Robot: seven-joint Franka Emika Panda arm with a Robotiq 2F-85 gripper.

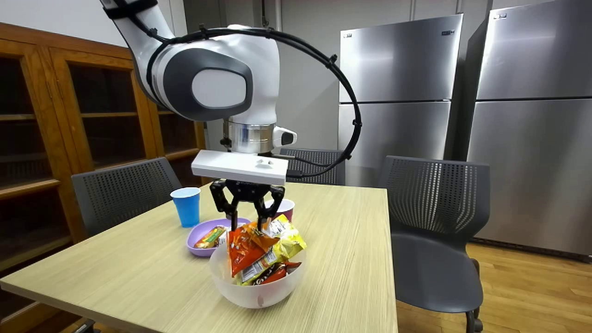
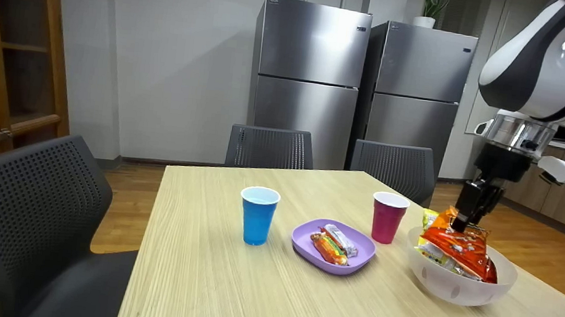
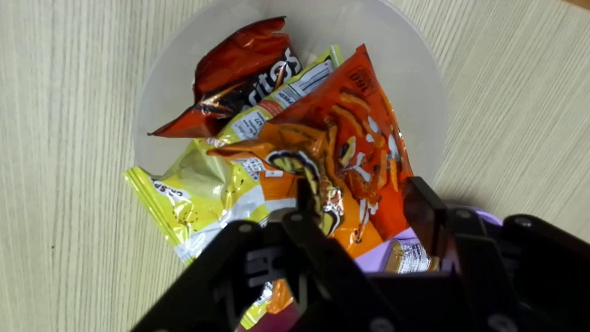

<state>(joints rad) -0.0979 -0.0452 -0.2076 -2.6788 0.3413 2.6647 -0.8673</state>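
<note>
While I look through the wrist view, my fingers [image 3: 421, 203] stand spread over the orange bag [image 3: 364, 143]; whether they touch it I can't tell. It lies tilted in the bowl [image 3: 417, 92], reaching from the middle toward 3 o'clock. I see a red bag [image 3: 237, 69] near 11 o'clock and a yellow bag [image 3: 207, 180] near 8, partly covered by the orange one. An exterior view shows me the table [image 2: 226, 294]: from the bowl, the plate [image 2: 306, 229] with two snacks [image 2: 329, 249] sits at 9 o'clock, the blue cup [image 2: 258, 219] beyond it, the red cup [image 2: 388, 222] at 10.
</note>
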